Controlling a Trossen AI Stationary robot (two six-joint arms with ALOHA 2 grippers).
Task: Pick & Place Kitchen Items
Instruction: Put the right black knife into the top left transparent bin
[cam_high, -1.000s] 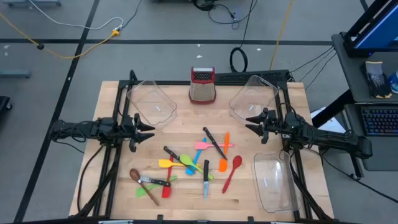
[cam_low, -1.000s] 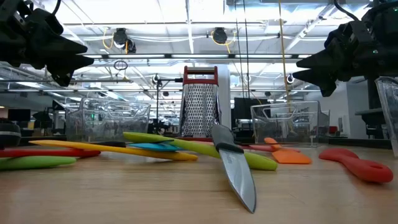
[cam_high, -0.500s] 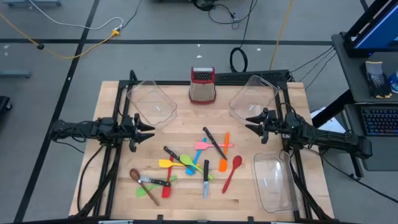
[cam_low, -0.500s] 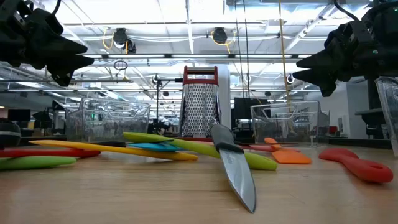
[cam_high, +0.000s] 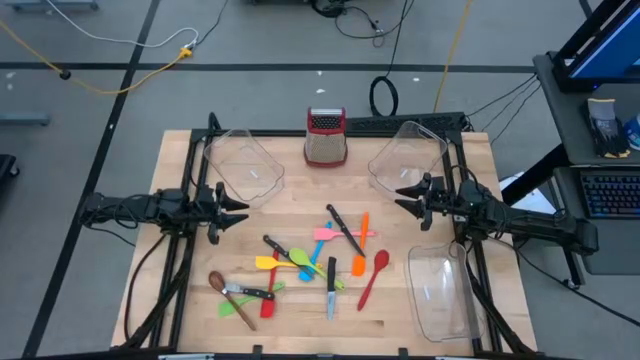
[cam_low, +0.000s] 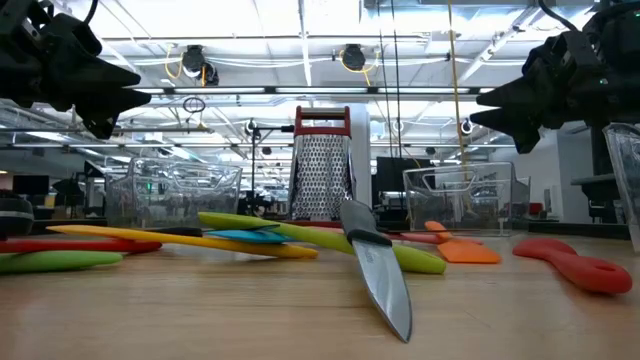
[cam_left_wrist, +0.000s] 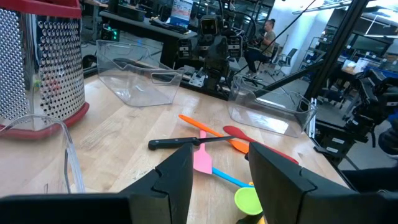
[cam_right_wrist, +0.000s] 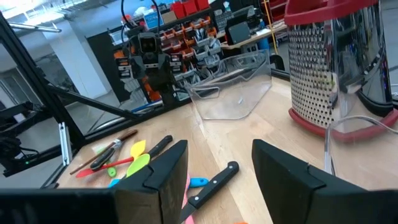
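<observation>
The kitchen items lie scattered flat on the middle of the wooden table (cam_high: 180, 160): black-handled knives (cam_high: 345, 230) (cam_high: 331, 288), a red spoon (cam_high: 373, 277), an orange spatula (cam_high: 360, 250), a pink spatula (cam_high: 328, 233), a yellow spatula (cam_high: 268, 262), a green spoon (cam_high: 300, 255) and a brown spoon (cam_high: 217, 282). My left gripper (cam_high: 240, 207) hovers at the table's left, pointing level toward the middle, open with nothing between its fingers (cam_left_wrist: 177, 180). My right gripper (cam_high: 402, 197) hovers at the right, level and open, also with nothing between its fingers (cam_right_wrist: 161, 177).
A metal box grater (cam_high: 325, 137) with a red top stands at the far middle. Clear plastic bins sit at the far left (cam_high: 243, 165), far right (cam_high: 408, 155) and near right (cam_high: 443, 292). Bare wood lies between the utensils and both grippers.
</observation>
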